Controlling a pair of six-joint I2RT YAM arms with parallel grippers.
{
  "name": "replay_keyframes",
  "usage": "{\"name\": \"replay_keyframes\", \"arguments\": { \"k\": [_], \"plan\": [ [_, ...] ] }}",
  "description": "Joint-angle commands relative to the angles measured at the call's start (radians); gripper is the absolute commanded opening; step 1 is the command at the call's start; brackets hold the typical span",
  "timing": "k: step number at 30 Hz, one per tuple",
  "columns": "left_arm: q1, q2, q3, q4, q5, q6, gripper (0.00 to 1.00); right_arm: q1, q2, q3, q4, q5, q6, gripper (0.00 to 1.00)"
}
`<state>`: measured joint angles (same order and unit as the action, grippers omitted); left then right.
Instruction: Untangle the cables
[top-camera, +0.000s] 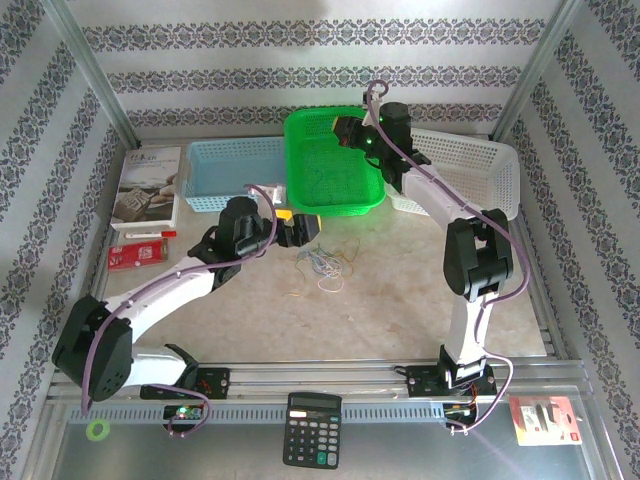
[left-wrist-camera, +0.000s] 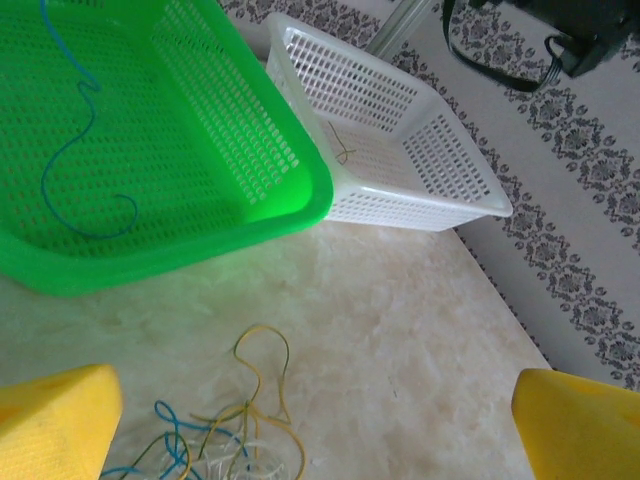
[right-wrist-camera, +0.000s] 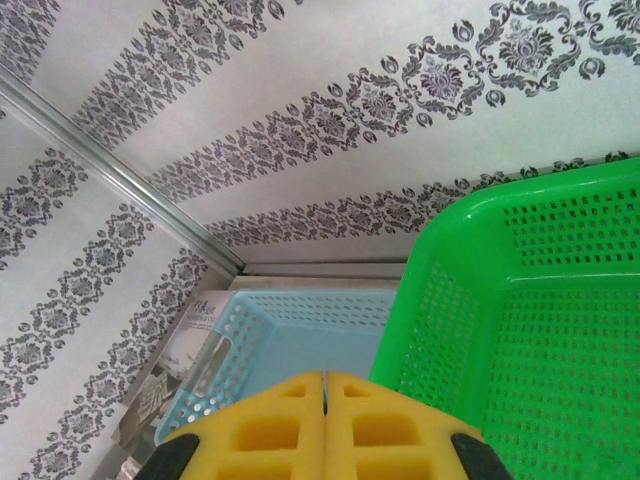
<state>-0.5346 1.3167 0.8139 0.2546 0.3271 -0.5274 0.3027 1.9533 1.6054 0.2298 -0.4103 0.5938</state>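
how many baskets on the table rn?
3. The blue basket is at the back left, the green basket is in the middle beside it, and the white basket is at the back right. None looks hidden.

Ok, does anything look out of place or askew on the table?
The white basket sits skewed, its corner up against the green basket. A tangle of cables lies loose on the table before the green basket.
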Motion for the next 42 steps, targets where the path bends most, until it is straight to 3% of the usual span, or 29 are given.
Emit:
{"name": "replay_keyframes", "arguments": {
  "k": [1, 7, 10, 14, 30, 42],
  "plan": [
    [0.010, 0.028, 0.071, -0.067, -0.038, 0.007, 1.00, -0.008, 0.045, 0.027, -0.002, -0.016, -0.026, 0.00],
    [0.012, 0.105, 0.105, -0.042, -0.034, -0.024, 1.00, -0.018, 0.112, 0.074, -0.061, 0.011, -0.059, 0.02],
    [0.013, 0.124, 0.099, -0.017, -0.029, -0.038, 1.00, -0.017, 0.109, 0.071, -0.075, 0.017, -0.083, 0.28],
    [0.017, 0.122, 0.107, -0.029, -0.044, -0.043, 1.00, -0.011, 0.063, 0.045, -0.093, 0.030, -0.105, 0.40],
    [0.076, -0.015, 0.005, -0.065, -0.047, -0.105, 1.00, 0.139, -0.337, -0.335, -0.185, 0.204, -0.182, 0.41],
    [0.163, -0.119, -0.073, -0.174, 0.024, -0.197, 1.00, 0.289, -0.606, -0.655, -0.310, 0.328, -0.193, 0.43]
  ]
}}
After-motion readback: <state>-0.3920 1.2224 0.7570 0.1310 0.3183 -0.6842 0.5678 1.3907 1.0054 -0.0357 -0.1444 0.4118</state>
